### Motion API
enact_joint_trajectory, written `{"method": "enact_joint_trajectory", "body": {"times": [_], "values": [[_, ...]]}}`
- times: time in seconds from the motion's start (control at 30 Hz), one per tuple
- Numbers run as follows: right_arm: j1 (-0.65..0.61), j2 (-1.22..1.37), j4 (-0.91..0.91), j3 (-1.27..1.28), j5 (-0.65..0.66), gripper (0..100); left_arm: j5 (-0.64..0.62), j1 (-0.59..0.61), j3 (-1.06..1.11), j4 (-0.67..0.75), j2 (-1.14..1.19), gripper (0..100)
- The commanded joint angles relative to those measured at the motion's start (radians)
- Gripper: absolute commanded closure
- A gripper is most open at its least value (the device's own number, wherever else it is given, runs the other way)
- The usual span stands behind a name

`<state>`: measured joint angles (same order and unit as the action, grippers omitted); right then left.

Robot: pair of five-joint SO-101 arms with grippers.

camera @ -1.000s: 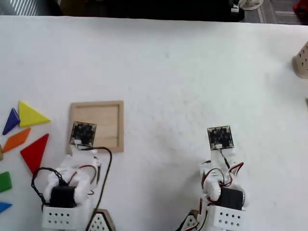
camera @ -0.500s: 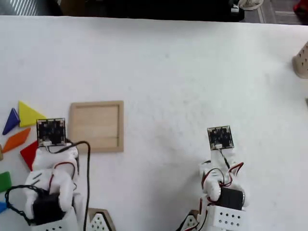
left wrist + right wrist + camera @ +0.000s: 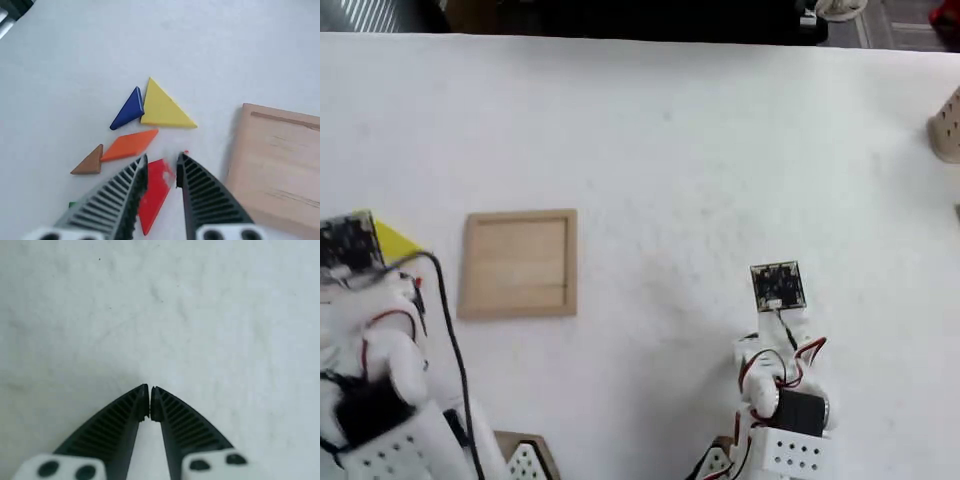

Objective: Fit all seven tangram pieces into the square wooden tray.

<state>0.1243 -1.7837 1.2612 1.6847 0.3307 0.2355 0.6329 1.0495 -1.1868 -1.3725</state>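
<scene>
The left fingers (image 3: 125,195) are hovering, narrowly parted, above the red triangle (image 3: 154,195), which is lying on the counter (image 3: 75,60) just beside the empty tray (image 3: 280,165). The first pick seems to be starting. Next, the fingers probably need lowering to straddle the triangle's edges. The right fingers (image 3: 125,415) are resting closed.

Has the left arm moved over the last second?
Yes. In the high view the left arm swung left, from over a corner of the wooden tray to clear of it, beside the yellow triangle.
</scene>
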Motion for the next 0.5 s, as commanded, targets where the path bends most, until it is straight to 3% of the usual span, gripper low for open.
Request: {"method": "enact_joint_trajectory", "body": {"times": [0.0,0.17,0.37,0.47], "values": [[0.008,-0.013,0.005,0.006,0.015,98.1,0.040,0.041,-0.282,-0.038,0.340,88],[0.008,-0.013,0.005,0.006,0.015,98.1,0.176,0.068,-0.496,-0.110,0.578,88],[0.008,-0.013,0.005,0.006,0.015,98.1,0.244,0.088,-0.617,-0.058,0.805,88],[0.008,-0.013,0.005,0.006,0.015,98.1,0.318,0.094,-0.640,-0.032,0.895,81]]}}
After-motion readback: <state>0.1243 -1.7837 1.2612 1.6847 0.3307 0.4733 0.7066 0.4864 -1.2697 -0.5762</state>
